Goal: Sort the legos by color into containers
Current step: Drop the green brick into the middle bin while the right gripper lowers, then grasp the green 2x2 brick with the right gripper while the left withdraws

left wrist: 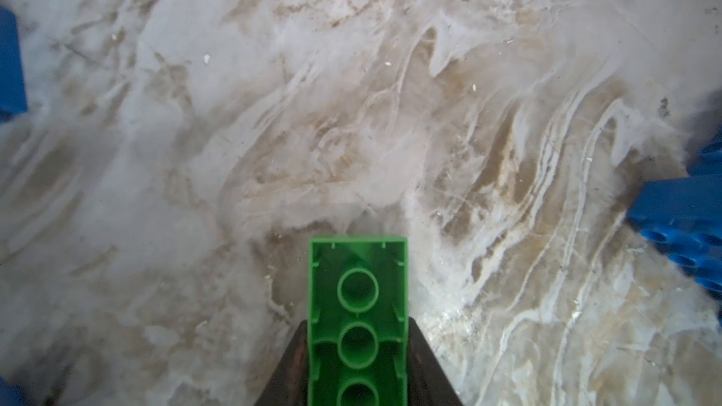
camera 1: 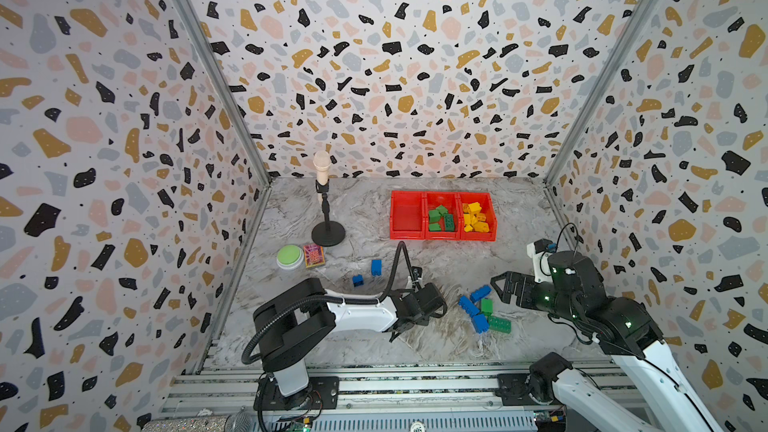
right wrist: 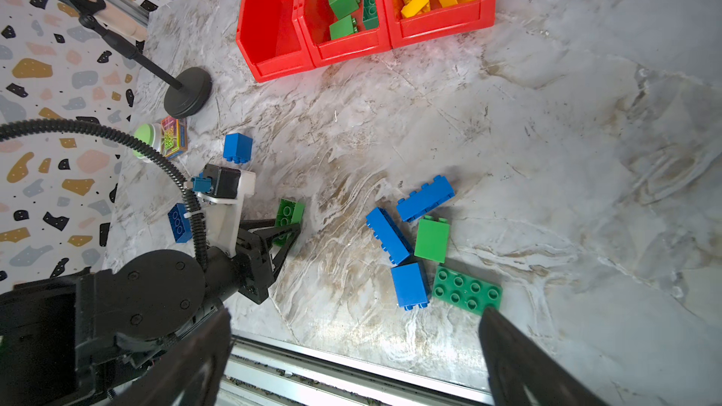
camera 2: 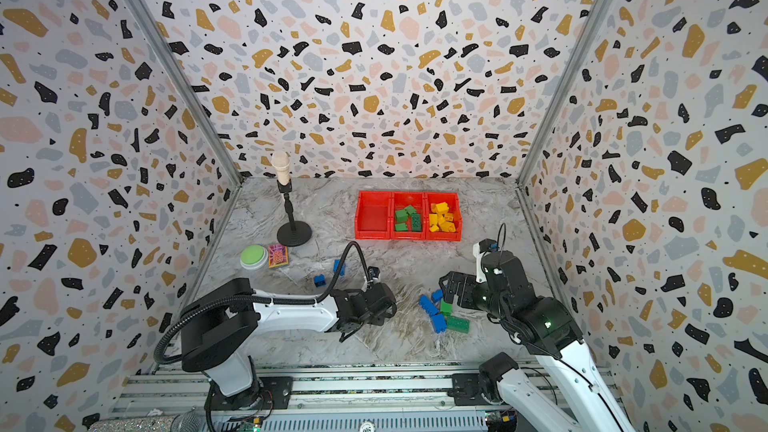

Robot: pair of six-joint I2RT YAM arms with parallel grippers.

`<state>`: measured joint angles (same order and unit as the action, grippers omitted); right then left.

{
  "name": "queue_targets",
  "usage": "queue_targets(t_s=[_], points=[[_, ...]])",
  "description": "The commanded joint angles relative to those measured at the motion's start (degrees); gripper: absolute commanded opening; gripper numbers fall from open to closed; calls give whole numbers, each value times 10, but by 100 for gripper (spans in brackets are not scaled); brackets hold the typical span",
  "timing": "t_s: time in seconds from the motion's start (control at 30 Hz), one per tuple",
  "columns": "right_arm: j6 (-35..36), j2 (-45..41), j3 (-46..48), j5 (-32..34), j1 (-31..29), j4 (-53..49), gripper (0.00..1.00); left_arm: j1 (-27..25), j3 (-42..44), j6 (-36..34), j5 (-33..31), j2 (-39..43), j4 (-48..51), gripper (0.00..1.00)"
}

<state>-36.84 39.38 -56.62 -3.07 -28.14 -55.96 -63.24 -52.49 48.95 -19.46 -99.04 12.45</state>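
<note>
The left arm (camera 1: 357, 313) stretches low from its near-left base toward the middle of the marble table (camera 1: 457, 259), forearm almost level and wrist tipped downward. The left claw (right wrist: 287, 230) is clamped on a long green brick (right wrist: 290, 210), pinching its narrow sides, with the hollow underside turned to the wrist camera. I cannot tell whether the brick touches the table.

The right arm (camera 1: 590, 301) rises from the near right and folds back toward centre. The right claw (camera 1: 498, 289) is spread wide and holds nothing, just right of a cluster of blue and green bricks (camera 1: 482, 313).

Two blue bricks (camera 1: 376, 266) lie left of centre, beyond the left arm. At the far side stand the red bins (camera 1: 407, 236), with green bricks (camera 1: 441, 218) in the middle one and yellow bricks (camera 1: 476, 216) in the right one.
</note>
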Motion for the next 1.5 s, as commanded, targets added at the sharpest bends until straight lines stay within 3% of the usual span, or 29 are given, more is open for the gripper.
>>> queue_targets(t_s=[0.0, 0.27, 0.5, 0.7, 0.77, 0.9, 1.0, 1.13, 1.3, 1.47], points=[[-7, 12, -23, 18, -2, -6, 99, 23, -47, -51, -3, -5, 38, 27], [-11, 44, -46, 35, -2, 11, 99, 92, -267, -175, -12, -67, 114, 27], [-19, 77, -51, 51, -2, 34, 99, 165, -514, -261, 3, -219, 131, 28], [-23, 122, -70, 73, -1, 61, 99, 206, -702, -280, 49, -344, 138, 29], [-22, 143, -79, 82, 0, 66, 99, 216, -740, -277, 79, -374, 128, 38], [-24, 181, -93, 89, 2, 77, 99, 237, -781, -260, 127, -409, 105, 73], [-34, 202, -90, 95, 5, 76, 99, 243, -779, -253, 145, -407, 81, 84], [-39, 230, -57, 83, 10, 66, 100, 231, -694, -261, 164, -349, 4, 100], [-50, 240, 11, 61, 9, 66, 96, 218, -523, -274, 159, -235, -79, 100], [-48, 210, 105, 28, 9, 97, 78, 217, -302, -262, 117, -93, -164, 100]])
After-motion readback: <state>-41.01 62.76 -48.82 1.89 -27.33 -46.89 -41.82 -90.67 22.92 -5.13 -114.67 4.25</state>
